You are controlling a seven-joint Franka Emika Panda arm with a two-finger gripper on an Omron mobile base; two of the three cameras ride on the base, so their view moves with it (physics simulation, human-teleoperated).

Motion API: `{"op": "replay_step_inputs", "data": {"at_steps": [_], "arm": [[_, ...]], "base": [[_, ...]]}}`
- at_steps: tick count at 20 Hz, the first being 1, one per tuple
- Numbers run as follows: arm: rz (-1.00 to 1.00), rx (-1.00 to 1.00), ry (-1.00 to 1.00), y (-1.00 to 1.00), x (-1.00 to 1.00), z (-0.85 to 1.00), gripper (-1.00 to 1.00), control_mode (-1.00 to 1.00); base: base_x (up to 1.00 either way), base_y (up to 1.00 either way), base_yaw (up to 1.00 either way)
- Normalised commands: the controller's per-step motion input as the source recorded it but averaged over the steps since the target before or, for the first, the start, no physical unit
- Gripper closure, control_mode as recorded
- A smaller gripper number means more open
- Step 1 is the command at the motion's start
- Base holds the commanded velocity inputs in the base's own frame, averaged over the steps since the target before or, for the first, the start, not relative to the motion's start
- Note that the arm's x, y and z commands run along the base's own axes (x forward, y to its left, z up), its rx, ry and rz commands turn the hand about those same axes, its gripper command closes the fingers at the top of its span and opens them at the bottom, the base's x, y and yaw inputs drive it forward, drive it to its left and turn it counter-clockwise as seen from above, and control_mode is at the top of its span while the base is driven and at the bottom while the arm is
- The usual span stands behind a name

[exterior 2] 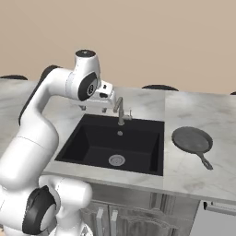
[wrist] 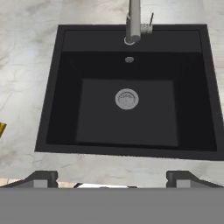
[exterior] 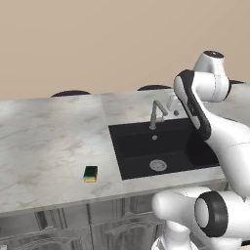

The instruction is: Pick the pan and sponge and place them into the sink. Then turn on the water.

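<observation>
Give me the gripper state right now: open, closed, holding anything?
Gripper: open, fingers spread wide apart, holding nothing. It hangs above the sink; the sponge and pan lie on the counter.

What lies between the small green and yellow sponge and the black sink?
Only bare grey marble countertop separates sponge from sink, in the left base view.

The big black sink [wrist: 131, 111] sits in the grey bench [wrist: 26, 78]. A round silver drain [wrist: 127, 99] is in its middle. The tap [wrist: 134, 22] stands at the top edge.
</observation>
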Motion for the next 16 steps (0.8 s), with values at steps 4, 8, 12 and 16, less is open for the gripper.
{"op": "replay_step_inputs", "data": {"at_steps": [4, 8, 12, 16], "arm": [[0.00, 0.00, 0.00, -0.39, 0.00, 0.00, -1.00, -1.00], [0.00, -0.02, 0.00, -0.42, 0.00, 0.00, -1.00, -1.00], [0.00, -0.05, 0.00, -0.44, 0.00, 0.00, -1.00, -1.00], [0.00, -0.05, 0.00, -0.42, 0.00, -0.02, -1.00, -1.00]], "base": [[0.00, 0.00, 0.00], [0.00, 0.00, 0.00], [0.00, 0.00, 0.00], [0.00, 0.00, 0.00]]}}
